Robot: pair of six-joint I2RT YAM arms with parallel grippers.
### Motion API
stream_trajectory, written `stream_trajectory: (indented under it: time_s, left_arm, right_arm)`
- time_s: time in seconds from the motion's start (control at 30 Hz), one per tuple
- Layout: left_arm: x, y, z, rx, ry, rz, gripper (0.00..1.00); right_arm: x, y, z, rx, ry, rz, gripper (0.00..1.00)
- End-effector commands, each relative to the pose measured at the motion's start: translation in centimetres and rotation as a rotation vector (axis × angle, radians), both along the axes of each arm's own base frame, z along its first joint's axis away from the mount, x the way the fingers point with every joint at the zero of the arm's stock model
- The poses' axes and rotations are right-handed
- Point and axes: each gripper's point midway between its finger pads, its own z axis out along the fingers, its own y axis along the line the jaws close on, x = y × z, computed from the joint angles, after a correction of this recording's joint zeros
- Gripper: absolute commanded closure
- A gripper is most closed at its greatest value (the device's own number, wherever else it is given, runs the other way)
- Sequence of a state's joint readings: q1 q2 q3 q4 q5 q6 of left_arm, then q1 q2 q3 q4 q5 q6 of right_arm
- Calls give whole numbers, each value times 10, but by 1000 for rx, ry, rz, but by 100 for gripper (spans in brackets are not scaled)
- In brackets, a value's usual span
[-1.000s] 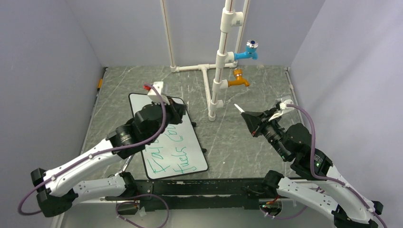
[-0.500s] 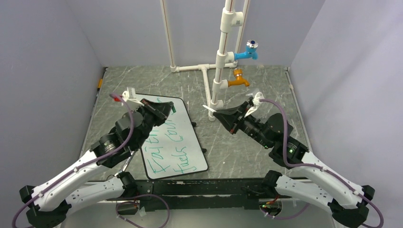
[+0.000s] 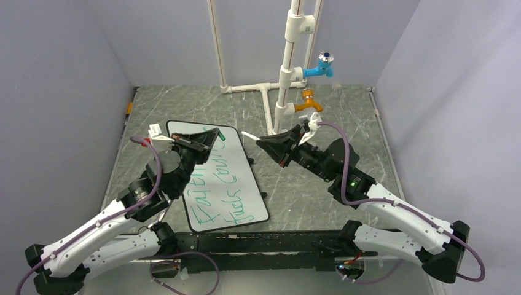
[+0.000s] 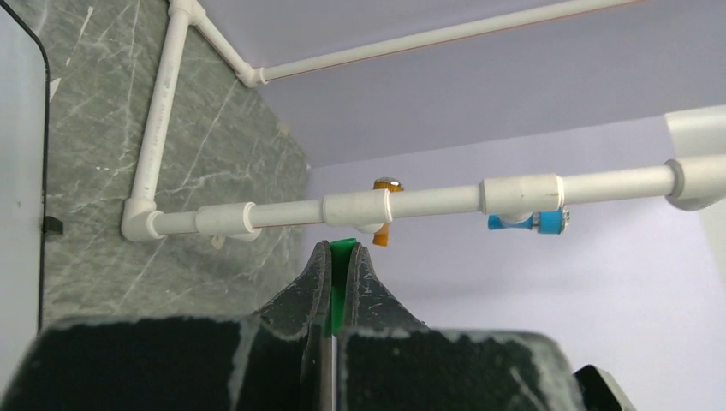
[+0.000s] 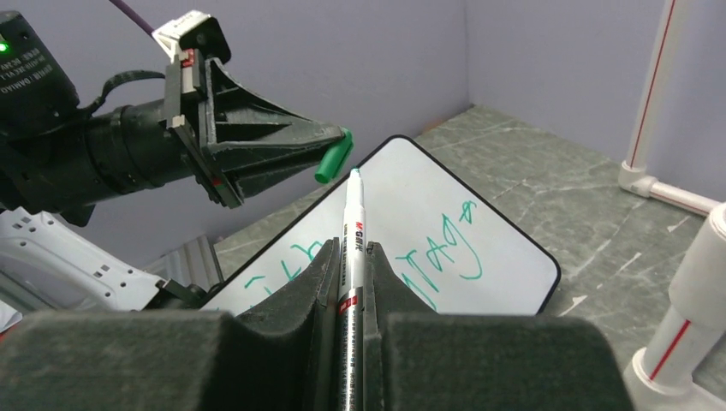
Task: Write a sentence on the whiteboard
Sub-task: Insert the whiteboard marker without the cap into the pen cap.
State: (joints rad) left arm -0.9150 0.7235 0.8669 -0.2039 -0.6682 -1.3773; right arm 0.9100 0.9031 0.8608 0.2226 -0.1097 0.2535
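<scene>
While the left hand (image 3: 215,134) is clamped on a green cap (image 5: 334,156), with its fingers pressed against both sides of it, the right hand (image 3: 263,142) is closed on a white-barrelled marker (image 5: 354,205) whose tip is uncovered. Both hands are raised above the surface (image 3: 325,123) and point toward each other over the far end of the whiteboard (image 3: 257,200). The marker tip and the cap are near each other but apart.

The whiteboard lies flat on the left half of the surface, turned at an angle, with its near end close to the near edge of the surface. The sentence (image 3: 216,192) runs along the board in two lines of green handwriting. One line begins "fuels"; part of the other line is hidden by the left arm.

A white pipe frame (image 3: 284,80) stands toward the far edge of the surface and carries a blue tap (image 3: 324,65) and an orange tap (image 3: 307,106).
</scene>
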Motion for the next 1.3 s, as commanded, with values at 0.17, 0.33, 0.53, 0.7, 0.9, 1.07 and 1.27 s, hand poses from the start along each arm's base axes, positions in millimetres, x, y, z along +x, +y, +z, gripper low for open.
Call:
stream_trajectory:
  time_s: [0.17,0.33,0.53,0.7,0.9,1.07,1.27]
  left_arm:
    - [9,7,19,-212,-22,63,100]
    - [12,3,20,-252,-13,55,100]
    - [15,0,16,-286,0,52,100]
    - [16,-1,14,-316,5,47,100]
    - [15,-4,15,-339,10,30,100]
    - [14,-4,13,-349,25,26,100]
    - [13,-7,6,-373,73,2,100]
  right_arm:
    - [-8,15,32,77,-74,79,100]
    - [-6,23,28,71,-67,90,100]
    - [-7,29,27,62,-72,99,100]
    - [-6,32,25,54,-77,99,100]
    - [-3,35,20,41,-75,94,100]
    - [-2,37,21,36,-84,93,100]
    - [-3,39,22,27,-98,97,100]
